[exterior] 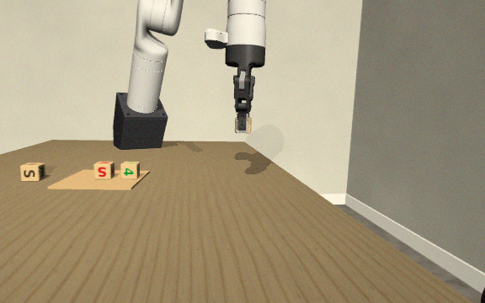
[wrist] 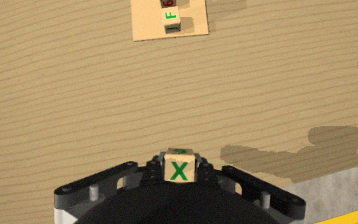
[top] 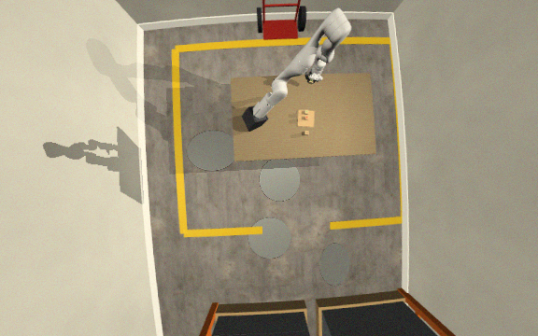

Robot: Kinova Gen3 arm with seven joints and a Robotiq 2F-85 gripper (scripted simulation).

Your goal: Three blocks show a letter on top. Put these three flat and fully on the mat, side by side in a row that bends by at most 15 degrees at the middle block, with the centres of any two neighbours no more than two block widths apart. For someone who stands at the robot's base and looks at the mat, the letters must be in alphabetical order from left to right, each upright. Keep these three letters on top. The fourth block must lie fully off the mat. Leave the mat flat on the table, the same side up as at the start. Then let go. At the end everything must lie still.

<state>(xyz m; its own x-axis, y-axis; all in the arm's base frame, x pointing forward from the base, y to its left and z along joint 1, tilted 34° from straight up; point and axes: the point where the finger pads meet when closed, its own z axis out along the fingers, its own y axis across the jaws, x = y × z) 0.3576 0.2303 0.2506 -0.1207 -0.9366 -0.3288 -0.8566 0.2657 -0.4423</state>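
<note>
My gripper point(exterior: 242, 124) hangs high above the table near its far right edge, well away from the mat. It is shut on a wooden block point(wrist: 179, 168) that shows a green X toward the wrist camera. The tan mat point(exterior: 98, 179) lies flat on the table and also shows in the wrist view point(wrist: 169, 20). Two blocks stand on it side by side: one with a red S on its side point(exterior: 103, 170) and one with a green 4 on its side point(exterior: 130, 170), which shows a green F on top point(wrist: 171, 16). A fourth block with a black S on its side point(exterior: 32, 172) lies off the mat to the left.
The arm's black base point(exterior: 140, 121) stands at the back of the table. The table's right edge point(exterior: 310, 189) drops to the floor beside a grey wall. A yellow floor line point(wrist: 350, 218) shows past the table edge in the wrist view.
</note>
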